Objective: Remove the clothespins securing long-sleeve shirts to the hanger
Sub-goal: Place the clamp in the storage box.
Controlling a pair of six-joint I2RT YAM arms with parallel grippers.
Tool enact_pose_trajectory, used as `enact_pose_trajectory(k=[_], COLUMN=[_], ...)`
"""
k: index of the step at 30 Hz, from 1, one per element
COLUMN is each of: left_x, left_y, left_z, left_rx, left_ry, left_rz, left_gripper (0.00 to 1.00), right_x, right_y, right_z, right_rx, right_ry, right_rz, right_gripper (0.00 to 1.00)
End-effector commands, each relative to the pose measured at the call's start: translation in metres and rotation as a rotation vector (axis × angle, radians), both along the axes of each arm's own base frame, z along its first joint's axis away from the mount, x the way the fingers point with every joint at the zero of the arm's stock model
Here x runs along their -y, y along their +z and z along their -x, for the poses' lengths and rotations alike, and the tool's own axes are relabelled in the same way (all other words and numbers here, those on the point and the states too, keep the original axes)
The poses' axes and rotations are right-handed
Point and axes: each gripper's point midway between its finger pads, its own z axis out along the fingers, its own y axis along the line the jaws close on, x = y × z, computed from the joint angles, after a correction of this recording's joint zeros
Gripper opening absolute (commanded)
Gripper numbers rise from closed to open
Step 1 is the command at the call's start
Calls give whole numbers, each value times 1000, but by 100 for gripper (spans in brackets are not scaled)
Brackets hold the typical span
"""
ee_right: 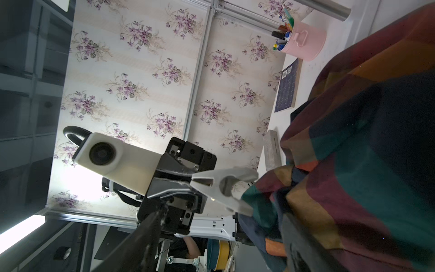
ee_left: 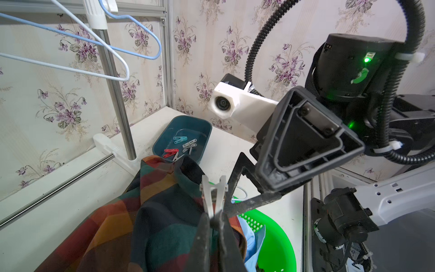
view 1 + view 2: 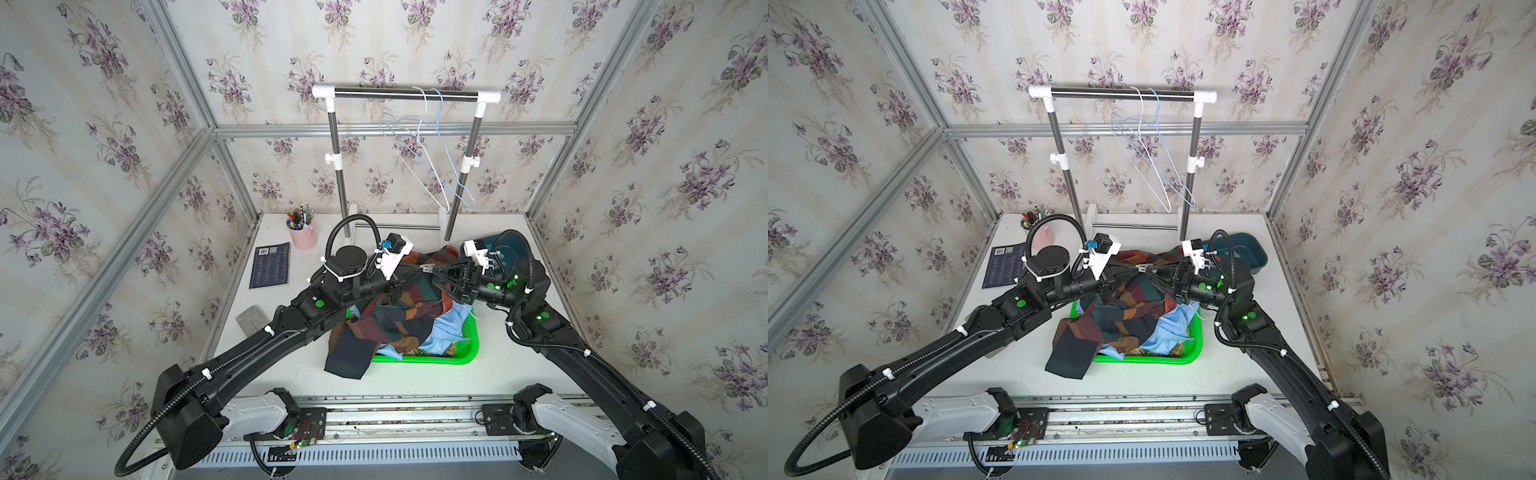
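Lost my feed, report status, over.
Left gripper shut on grey clothespin. Right gripper open, close beside it. Dark plaid shirt heaped beneath. No obstruction seen.

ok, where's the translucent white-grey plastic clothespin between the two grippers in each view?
Both top views: translucent white-grey plastic clothespin mid-picture, held in the air above the dark orange-red-green-navy plaid cloth shirt.
Left wrist: clothespin pokes out of the shut left gripper, shirt beside it.
Right wrist: clothespin mid-picture, spread end at the shirt edge.
Shared landmark: that shirt, in all four.
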Motion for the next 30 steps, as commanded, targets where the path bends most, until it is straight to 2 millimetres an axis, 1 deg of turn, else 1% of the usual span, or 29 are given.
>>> enact_pose_trajectory(k=[1,6,9,14,16,20,21,23,25,27,29,30], left_x=[7,13,15,15,14,15,15,16,17,17,17,16], left_y=[14,9,6,2,1,-2,-3,-4,-6,-8,-10,-11], left_z=[4,7,9,10,10,11,11,11,11,11,10,10], left_rx=[31,33,33,33,34,26,24,19,16,16,14,14], left_ry=[-33,-45,-47,-43,-41,-48,-48,-51,-53,-56,-50,-46], left_rz=[56,56,47,40,38,34,32,31,28,22,18,14], left_gripper=[0,0,0,0,0,0,1,2,4,6,9,12], right_x=[-3,-7,-6,-6,-6,-6,-5,-6,-6,-6,-6,-6], right_y=[24,24,23,23,23,22,23,23,23,22,21,21], right_z=[1,-1,-2,-3,-4,-5,-5,-6,-7,-8,-9,-10], right_rx=[35,17,8,5,2,0,1,2,-1,-3,-7,-6], right_ry=[22,35,27,21,16,13,11,7,6,2,-2,-1], right_rz=[-89,-112,-126,-130,-130,-131,-132,-133,-133,-133,-131,-131], right_gripper=[75,65,58,44,41,32,30,22,19,14,11,9])
